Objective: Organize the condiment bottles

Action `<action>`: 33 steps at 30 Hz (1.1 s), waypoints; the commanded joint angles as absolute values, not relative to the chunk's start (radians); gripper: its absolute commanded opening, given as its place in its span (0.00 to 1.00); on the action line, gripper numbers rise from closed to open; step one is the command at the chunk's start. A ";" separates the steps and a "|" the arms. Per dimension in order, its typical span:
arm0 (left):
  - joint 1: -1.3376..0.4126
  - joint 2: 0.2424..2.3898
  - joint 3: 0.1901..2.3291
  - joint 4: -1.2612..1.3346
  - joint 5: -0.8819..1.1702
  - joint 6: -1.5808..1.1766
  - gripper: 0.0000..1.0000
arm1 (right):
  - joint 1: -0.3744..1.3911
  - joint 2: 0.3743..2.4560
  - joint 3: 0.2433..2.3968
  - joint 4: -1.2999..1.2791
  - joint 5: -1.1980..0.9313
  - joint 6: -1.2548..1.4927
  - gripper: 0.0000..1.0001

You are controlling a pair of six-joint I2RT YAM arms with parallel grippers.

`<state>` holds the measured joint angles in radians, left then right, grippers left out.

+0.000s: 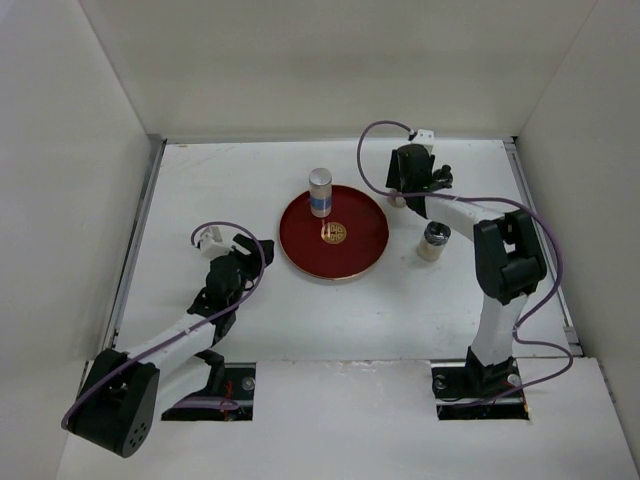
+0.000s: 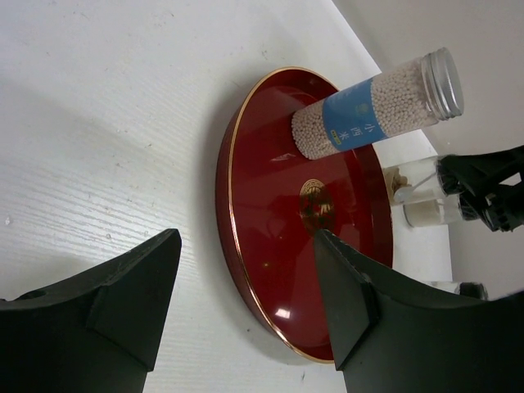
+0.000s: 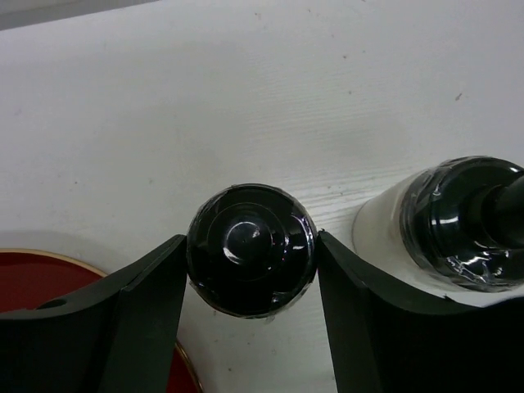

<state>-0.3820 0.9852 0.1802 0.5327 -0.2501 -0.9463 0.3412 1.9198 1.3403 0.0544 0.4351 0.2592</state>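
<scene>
Right wrist view has at its centre a glossy black cap, round and marked with concentric rings, on top of the gripped squat bottle (image 3: 250,262). The right gripper (image 3: 251,237) pinches it, with one matte black finger pressed to each side. Just past one finger stands the second squat bottle (image 3: 385,233), beige-bodied with a shiny, crinkly cap. From above, both bottles stand on the table to the right of the red plate (image 1: 365,250), a round lacquered dish with a thin gold rim and a gold centre emblem. On its far side the tall cylinder bottle (image 1: 320,192) stands upright, with a clear wall, pale granules, a blue label and a ridged silver cap. The left gripper (image 1: 252,252) sits low near the plate's left edge, its fingers spread around nothing. The table (image 1: 200,180) is white and faintly ribbed, enclosed by plain pale panels (image 1: 300,60).
</scene>
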 commanded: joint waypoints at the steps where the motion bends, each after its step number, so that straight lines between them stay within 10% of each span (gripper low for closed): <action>1: -0.387 0.986 0.187 0.595 -0.253 -0.936 0.64 | 0.349 1.890 1.318 0.167 0.388 0.284 0.60; 25: -0.377 0.947 0.187 0.588 -0.236 -0.933 0.64 | 0.617 1.957 1.410 0.236 0.499 0.261 0.55; 33: -0.384 0.957 0.189 0.591 -0.245 -0.930 0.64 | 0.617 1.859 1.338 0.244 0.497 0.291 0.90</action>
<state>-0.3809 0.9627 0.1802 0.5430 -0.2493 -0.9390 0.6102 1.9636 1.3506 0.1913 0.4957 0.2676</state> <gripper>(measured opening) 0.639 0.888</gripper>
